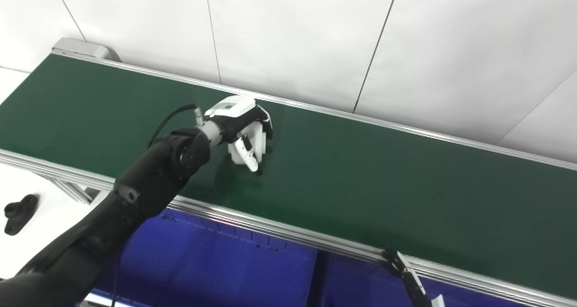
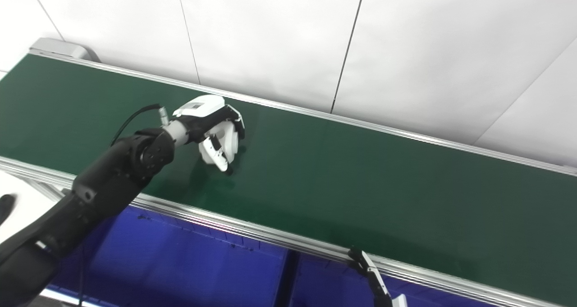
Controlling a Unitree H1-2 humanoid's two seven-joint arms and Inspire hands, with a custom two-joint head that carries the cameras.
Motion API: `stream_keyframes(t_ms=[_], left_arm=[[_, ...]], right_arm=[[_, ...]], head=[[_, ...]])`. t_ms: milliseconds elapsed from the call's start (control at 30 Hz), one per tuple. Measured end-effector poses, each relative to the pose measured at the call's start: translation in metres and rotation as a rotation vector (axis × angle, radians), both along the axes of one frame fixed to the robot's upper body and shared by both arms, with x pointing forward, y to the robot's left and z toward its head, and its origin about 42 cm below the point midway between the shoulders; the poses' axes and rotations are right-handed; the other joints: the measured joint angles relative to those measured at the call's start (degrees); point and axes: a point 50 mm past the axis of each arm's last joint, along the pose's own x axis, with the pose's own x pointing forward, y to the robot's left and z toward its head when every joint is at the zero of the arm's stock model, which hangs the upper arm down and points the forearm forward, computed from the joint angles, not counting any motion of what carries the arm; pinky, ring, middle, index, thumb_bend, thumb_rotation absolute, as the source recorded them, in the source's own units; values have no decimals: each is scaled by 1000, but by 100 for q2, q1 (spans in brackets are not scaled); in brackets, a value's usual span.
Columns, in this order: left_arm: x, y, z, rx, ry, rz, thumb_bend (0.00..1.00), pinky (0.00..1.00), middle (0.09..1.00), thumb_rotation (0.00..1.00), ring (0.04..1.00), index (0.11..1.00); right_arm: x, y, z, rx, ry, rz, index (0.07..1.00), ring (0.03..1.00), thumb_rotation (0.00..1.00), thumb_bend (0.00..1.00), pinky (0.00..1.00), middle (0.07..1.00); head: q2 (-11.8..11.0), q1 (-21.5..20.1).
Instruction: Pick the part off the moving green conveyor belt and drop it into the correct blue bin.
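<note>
My left hand (image 1: 243,138) is stretched out over the middle of the green conveyor belt (image 1: 383,180). Its white fingers (image 1: 247,156) curl downward, and their dark tips touch or nearly touch the belt. No part shows on the bare belt, and whatever lies under the curled fingers is hidden. Two blue bins sit below the belt's near rail, one on the left (image 1: 216,262) and one on the right (image 1: 360,284). Only the fingers of my right hand (image 1: 405,275) show at the bottom edge, stretched out over the near rail with nothing in them.
The aluminium near rail (image 1: 279,228) runs between belt and bins. A white panelled wall (image 1: 315,36) stands just behind the belt. A black part-like object (image 1: 19,212) lies on the white surface at the far left, off the belt.
</note>
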Motion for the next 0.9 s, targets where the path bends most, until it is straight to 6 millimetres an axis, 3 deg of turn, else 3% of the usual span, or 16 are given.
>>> stream_keyframes(t_ms=[67,200,333,633,733,800,900], left_arm=[[-7,4,-2,-25,-21,3,502,395,496,0,425,487],[-26,13,-7,-93,-69,8,501,437,518,0,442,470],[-43,18,1,-179,-144,-3,499,466,520,0,459,456],[-115,20,27,-414,-238,-50,497,491,530,0,484,442],[-145,19,26,-483,-224,-66,497,478,531,0,484,441],[-160,19,22,-513,-199,-62,497,468,533,0,479,440],[-178,20,14,-529,-168,-62,497,457,537,0,468,440]], right_arm=[[0,0,0,-1,0,1,882,831,706,807,805,846],[-1,0,0,0,-1,0,880,828,702,805,804,844],[-1,0,2,3,-3,-1,881,830,708,805,811,844],[-7,0,11,25,-12,-4,879,835,706,811,823,845],[-9,-1,14,31,-11,-3,877,832,706,809,818,844],[-9,-1,15,34,-12,-7,875,829,708,814,812,842],[-7,1,21,49,-27,-11,872,828,711,825,807,838]], head=[[17,0],[44,-18],[88,-44],[325,-70],[422,-132],[614,-368],[694,-474]])
